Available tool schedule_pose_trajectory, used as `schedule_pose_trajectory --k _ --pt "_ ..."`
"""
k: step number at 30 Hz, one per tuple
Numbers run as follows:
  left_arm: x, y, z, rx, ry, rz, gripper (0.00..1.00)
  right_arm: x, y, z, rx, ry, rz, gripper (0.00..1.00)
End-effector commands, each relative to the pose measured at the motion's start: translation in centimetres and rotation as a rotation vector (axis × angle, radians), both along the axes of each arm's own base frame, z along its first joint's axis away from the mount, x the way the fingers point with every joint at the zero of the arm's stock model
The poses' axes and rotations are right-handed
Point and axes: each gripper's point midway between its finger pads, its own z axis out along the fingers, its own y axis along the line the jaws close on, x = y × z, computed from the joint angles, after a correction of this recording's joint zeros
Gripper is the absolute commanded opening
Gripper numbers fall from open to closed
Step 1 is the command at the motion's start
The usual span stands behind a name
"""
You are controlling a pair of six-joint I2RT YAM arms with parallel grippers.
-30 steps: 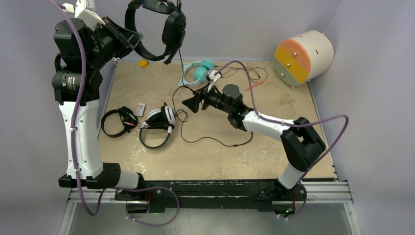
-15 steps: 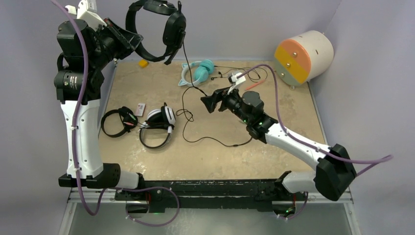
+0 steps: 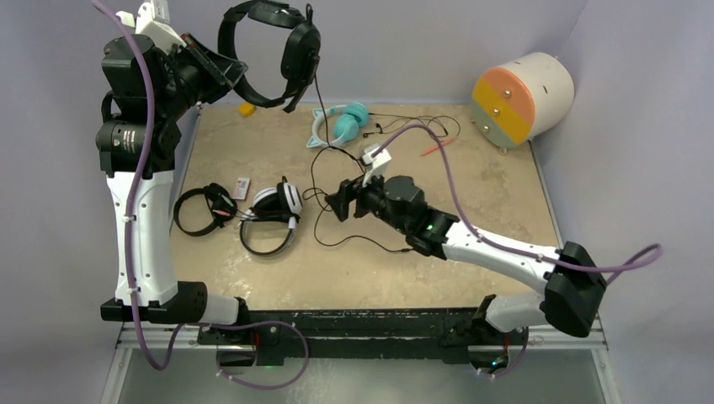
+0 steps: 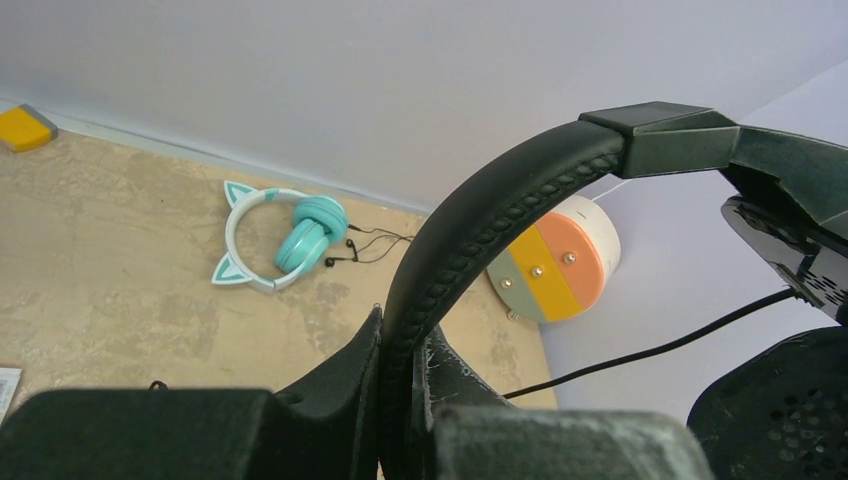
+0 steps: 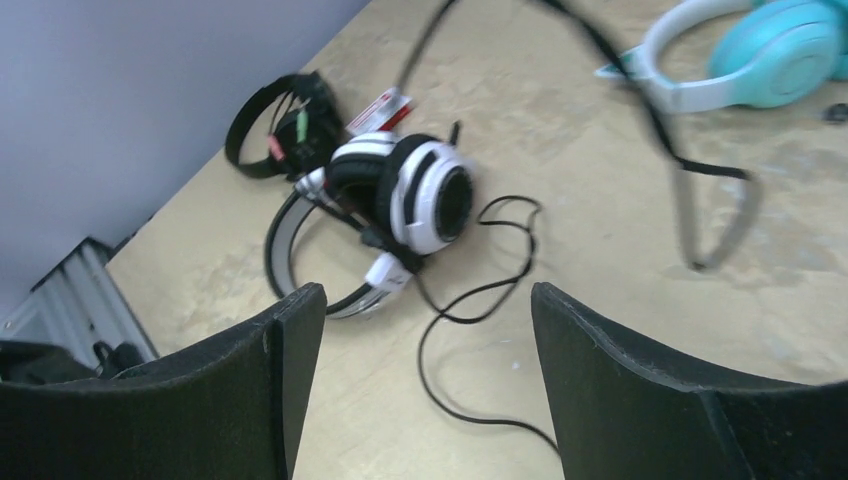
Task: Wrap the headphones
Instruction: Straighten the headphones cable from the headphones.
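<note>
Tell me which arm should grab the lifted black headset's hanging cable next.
Right. The right gripper is open and empty near the cable; the left gripper is shut on the black headset.

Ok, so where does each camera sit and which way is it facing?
Top external: above, behind the bases, looking down at the table; both arms show.
Left wrist: raised high, facing the far wall; left claw shut on the black headphones.
Right wrist: low, facing the white-and-black headphones; open right claw shows.
Shared: teal headphones, in all three.
</note>
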Motion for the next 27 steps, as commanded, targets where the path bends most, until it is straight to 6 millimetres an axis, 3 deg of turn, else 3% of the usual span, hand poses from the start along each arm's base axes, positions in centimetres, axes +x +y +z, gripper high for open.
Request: schedule_pose_trajectory --k 1,4,9,16,18,20,23,25,27 --pt "-0.7 0.2 3.0 -0.018 -0.109 0.007 0.00 -0.4 3.9 2.8 0.059 -0.078 0.030 0.77" --pt "-0.7 0.3 3.0 -0.016 -0.109 0.012 0.00 -0.1 6.4 2.5 0.048 -0.108 0.037 0.77" --pt "-0.8 0.3 3.0 -0.013 -0.110 0.016 0.00 3.3 8.3 2.1 0.048 -0.142 -0.071 0.75" --pt "-0.7 0.6 3.1 -0.008 -0.113 0.030 0.00 8.0 10.6 -0.5 -0.024 -0.145 -0.203 0.63" --pt "-0.4 0.7 3.0 -0.005 -0.111 0.039 0.00 8.3 11.1 -0.7 -0.030 -0.143 -0.203 0.53" --pt "0.0 0.6 2.8 -0.006 -0.105 0.034 0.00 7.9 10.5 -1.2 -0.033 -0.134 -0.206 0.33" --pt "1.5 1.1 2.2 -0.034 -0.079 0.046 0.00 7.6 7.2 -3.0 -0.088 -0.084 -0.244 0.02" --pt "2.5 2.8 1.9 -0.079 -0.049 0.072 0.00 7.5 4.0 -5.1 -0.113 0.025 -0.274 0.00" --pt "2.8 5.6 2.0 -0.125 -0.037 0.146 0.00 7.2 -0.4 -5.7 -0.079 0.106 -0.311 0.00"
